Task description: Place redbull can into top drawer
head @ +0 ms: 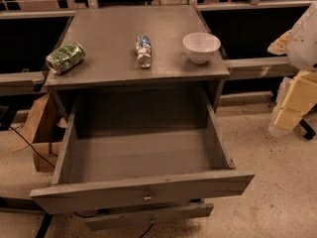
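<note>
The redbull can (pixel 143 51) is slim, blue and silver, and lies on its side in the middle of the grey cabinet top (pixel 114 29), with one silver end facing the front. The top drawer (pixel 143 155) is pulled wide open below it and holds nothing; a small metal knob (pixel 147 197) sits on its front panel. My arm hangs at the right edge of the view, and the gripper (pixel 286 119) is raised beside the cabinet, well to the right of the can and the drawer.
A fatter green patterned can (pixel 65 57) lies on its side at the top's left edge. A white bowl (pixel 201 46) stands at the right. A lower drawer front (pixel 148 216) juts out under the open drawer. Cardboard (pixel 42 133) lies on the floor to the left.
</note>
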